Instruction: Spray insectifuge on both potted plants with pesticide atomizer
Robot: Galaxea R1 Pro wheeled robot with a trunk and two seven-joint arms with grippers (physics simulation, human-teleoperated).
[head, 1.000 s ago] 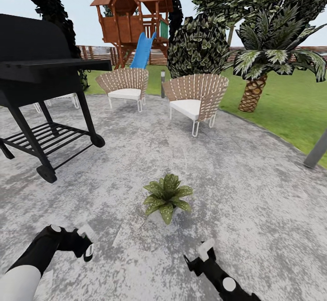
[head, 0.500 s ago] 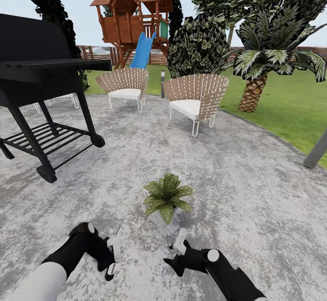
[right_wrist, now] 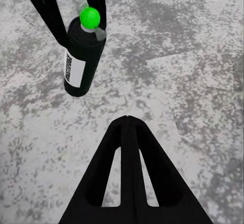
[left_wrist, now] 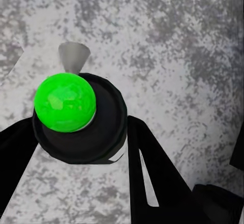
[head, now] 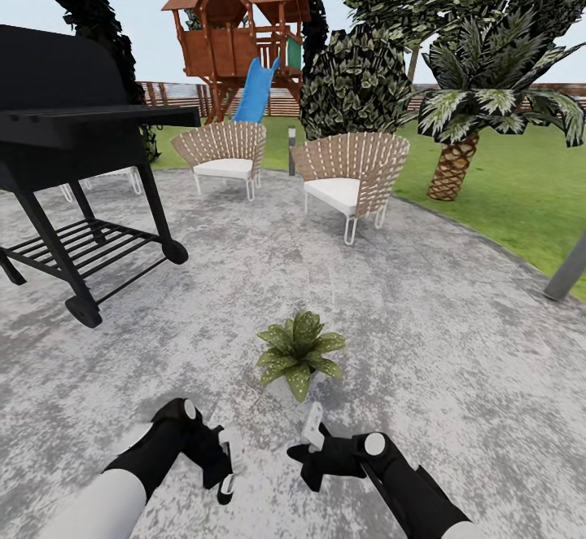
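- While the left gripper [right_wrist: 84, 28] clamps the pesticide atomizer [right_wrist: 81, 64] low over the patio [head: 456, 343], just short of the broad-leaved potted plant [head: 299, 352], a badly aimed nozzle would likely leave leaves uncovered.
- The grip sits near the green top, so the bottle could slip.
- The right gripper [right_wrist: 127, 122], pinched closed and empty, is near and could bump the bottle.
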